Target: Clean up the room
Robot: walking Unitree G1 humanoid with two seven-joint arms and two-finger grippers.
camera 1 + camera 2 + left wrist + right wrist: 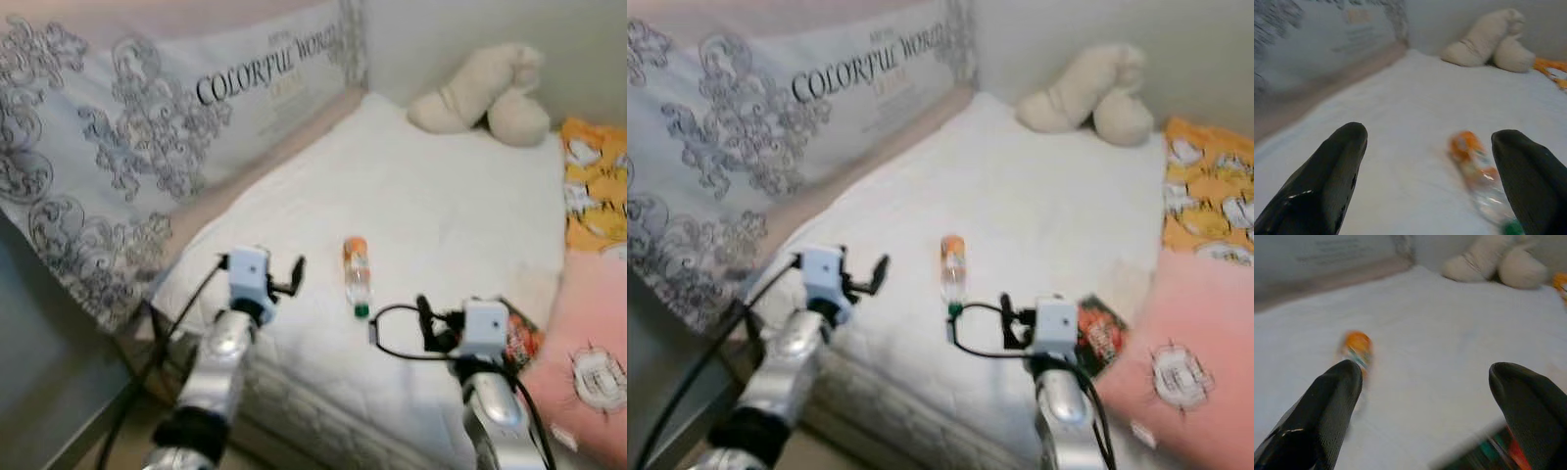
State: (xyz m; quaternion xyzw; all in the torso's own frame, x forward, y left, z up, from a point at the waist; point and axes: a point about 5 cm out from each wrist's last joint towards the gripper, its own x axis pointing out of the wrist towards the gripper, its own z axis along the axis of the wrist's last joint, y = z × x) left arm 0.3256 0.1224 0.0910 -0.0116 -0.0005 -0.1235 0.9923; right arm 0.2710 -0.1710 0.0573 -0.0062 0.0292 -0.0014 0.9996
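A clear plastic bottle (357, 276) with an orange label and a green cap lies on the white mattress (441, 196), near its front edge. My left gripper (291, 274) hovers open just to the bottle's left; in the left wrist view the bottle (1476, 176) lies close to one finger. My right gripper (423, 318) is open, to the right of the bottle and nearer to me; its wrist view has the bottle (1356, 350) blurred beyond one finger. A flat red and dark packet lies right beside the right gripper.
A cream plush toy (485, 93) rests in the bed's far corner. A grey patterned pillow (147, 127) leans along the left side. An orange printed blanket (598, 186) and a pink cushion (588, 362) cover the right. The floor (59, 392) drops away at the left front.
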